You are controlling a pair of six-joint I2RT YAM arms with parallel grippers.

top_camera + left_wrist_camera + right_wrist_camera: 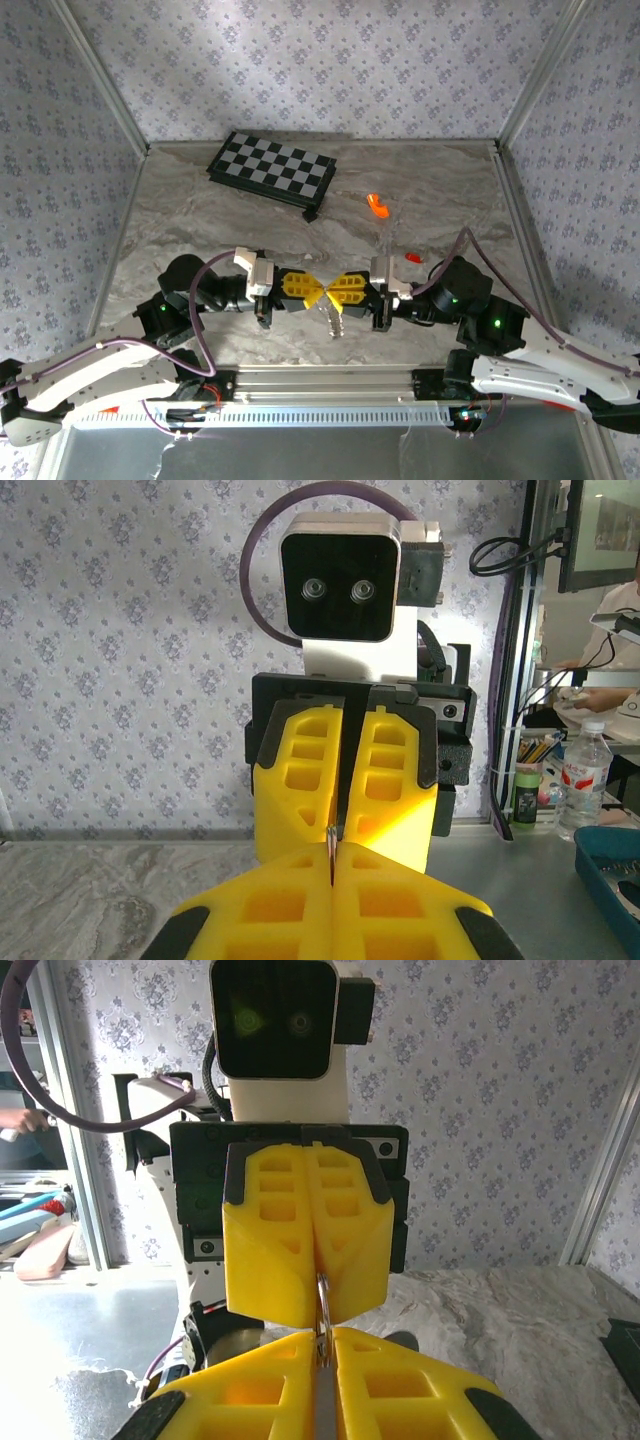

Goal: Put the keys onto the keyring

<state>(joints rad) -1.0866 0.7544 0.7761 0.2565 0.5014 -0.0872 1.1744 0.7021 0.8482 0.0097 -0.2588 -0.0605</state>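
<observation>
Keyring (322, 1305) sits between your right pincer's closing fingers, chain (333, 322) dangling; left pincer (320, 292), pinching the same keyring, meets it tip-to-tip, so close the right pincer on the ring, then let the left one go; a key (412, 258) lies on the counter (200, 210).

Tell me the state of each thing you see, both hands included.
Left hand: shut on the keyring.
Right hand: closing on the keyring, tip to tip with the left hand.
Chain: hanging below the hands.
Red key: loose on the table.
Orange piece: loose on the table.
Chequered board: lying flat.
</observation>
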